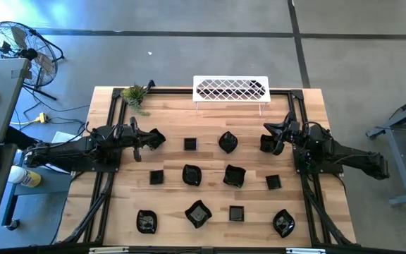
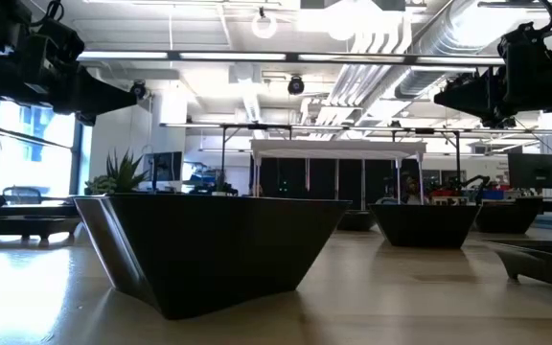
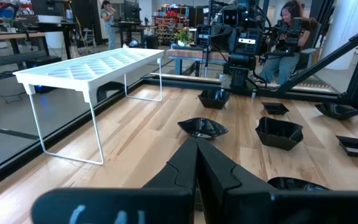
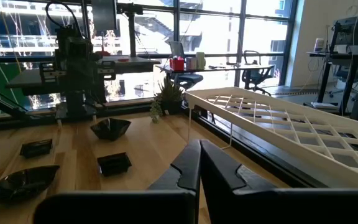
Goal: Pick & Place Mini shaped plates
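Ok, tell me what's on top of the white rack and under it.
Nothing shows on the rack; its lattice top is bare. Through it the black frame rail and grey floor show, no plates. Both wrist views show the space between its legs bare too.

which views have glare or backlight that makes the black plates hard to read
Low view: bright ceiling lights behind, so the nearest plate is a dark silhouette, with sheen on the tabletop. Right wrist view: window backlight, plates dim. High view: even light, small glints on the plates.
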Robot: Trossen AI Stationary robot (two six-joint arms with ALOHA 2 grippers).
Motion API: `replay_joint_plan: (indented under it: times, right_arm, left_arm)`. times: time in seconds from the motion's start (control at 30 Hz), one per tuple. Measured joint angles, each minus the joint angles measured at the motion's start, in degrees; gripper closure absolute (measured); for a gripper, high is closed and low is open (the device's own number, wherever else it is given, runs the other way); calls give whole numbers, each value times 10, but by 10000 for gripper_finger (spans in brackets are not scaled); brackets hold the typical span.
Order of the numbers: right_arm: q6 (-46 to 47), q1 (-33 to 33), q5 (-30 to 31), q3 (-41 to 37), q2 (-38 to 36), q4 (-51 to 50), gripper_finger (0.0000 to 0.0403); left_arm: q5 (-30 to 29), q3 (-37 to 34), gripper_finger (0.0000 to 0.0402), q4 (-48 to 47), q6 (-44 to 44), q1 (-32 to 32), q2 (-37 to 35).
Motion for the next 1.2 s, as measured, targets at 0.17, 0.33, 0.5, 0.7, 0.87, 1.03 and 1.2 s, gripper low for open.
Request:
replay_joint_plan:
  times: [0.17, 0.33, 0.5, 0.7, 0.87, 1.03, 1.2]
  right_arm:
    - [0, 0, 0, 0, 0, 0, 398]
    - [-105, 0, 31, 0, 0, 14, 398]
    - [-175, 0, 61, 0, 0, 18, 398]
    - [-132, 0, 19, 0, 0, 46, 398]
    - [-77, 1, -9, 0, 0, 116, 398]
    - [-8, 0, -78, 8, 2, 147, 399]
    - [40, 0, -53, 80, 42, 6, 401]
  left_arm:
    - [2, 0, 401, 0, 0, 0, 0]
    - [33, 0, 401, -1, 0, 0, 0]
    - [47, 0, 401, 0, 0, 0, 0]
    - [61, 0, 401, -4, 0, 0, 0]
    - [61, 0, 401, -4, 0, 0, 0]
    - [61, 0, 401, -4, 0, 0, 0]
    - [51, 0, 401, -4, 3, 0, 0]
